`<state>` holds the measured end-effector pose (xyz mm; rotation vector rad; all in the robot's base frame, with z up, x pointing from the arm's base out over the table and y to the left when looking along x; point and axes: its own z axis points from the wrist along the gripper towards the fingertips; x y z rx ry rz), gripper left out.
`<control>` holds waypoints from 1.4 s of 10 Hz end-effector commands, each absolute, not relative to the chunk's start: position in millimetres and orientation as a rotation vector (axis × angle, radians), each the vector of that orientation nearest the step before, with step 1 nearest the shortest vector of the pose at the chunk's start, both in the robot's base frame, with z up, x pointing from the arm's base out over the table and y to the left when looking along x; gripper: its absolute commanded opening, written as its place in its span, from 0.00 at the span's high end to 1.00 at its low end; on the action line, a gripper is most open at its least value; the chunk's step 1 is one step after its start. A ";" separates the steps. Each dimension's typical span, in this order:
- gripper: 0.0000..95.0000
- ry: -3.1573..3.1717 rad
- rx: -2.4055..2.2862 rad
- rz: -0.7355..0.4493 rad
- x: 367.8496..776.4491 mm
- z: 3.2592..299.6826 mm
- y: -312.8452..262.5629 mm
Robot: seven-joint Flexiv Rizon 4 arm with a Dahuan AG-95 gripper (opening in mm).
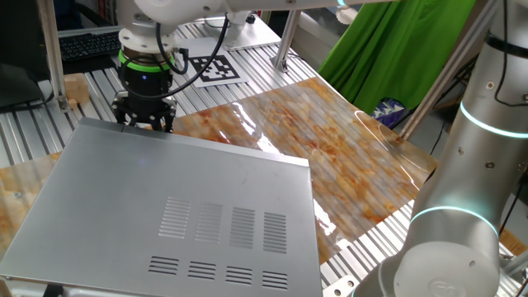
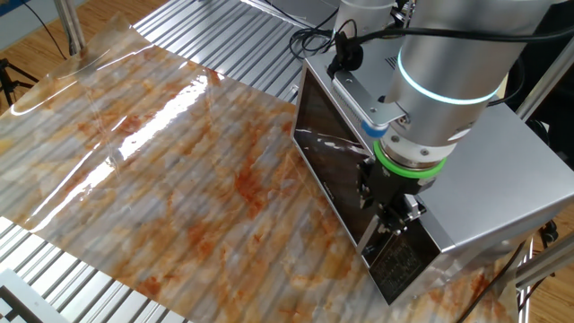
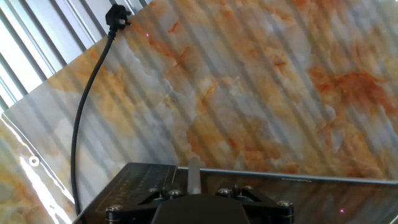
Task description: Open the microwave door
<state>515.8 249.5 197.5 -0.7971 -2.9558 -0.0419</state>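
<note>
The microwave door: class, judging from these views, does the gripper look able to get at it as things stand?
Probably yes. The gripper already hangs right at the door on the front of the microwave, with nothing visible between them; whether the fingers touch it is unclear.

The microwave [image 1: 165, 206] is clad in matt, smooth grey sheet metal, while its door [image 2: 336, 170] is faced with glossy dark glass. The table [image 1: 247, 62] is formed of ribbed bare metal, overlaid by a glossy marbled orange plastic sheet [image 2: 161, 170]. A green cloth [image 1: 388, 49] is seen behind.
</note>
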 end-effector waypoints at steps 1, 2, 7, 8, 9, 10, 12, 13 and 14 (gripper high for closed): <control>0.80 -2.960 -0.780 -0.040 513.9 197.9 250.9; 1.00 -2.959 -0.784 -0.050 514.5 198.3 250.7; 1.00 -2.919 -0.851 -0.128 517.5 199.8 250.8; 1.00 -2.918 -0.852 -0.123 517.7 200.0 250.8; 1.00 -2.917 -0.843 -0.103 517.9 199.5 251.1; 1.00 -2.917 -0.841 -0.099 518.4 198.5 251.6; 1.00 -2.918 -0.848 -0.113 520.5 199.6 251.6; 1.00 -2.917 -0.851 -0.113 521.8 199.7 251.7; 1.00 -2.913 -0.843 -0.099 522.0 199.4 251.7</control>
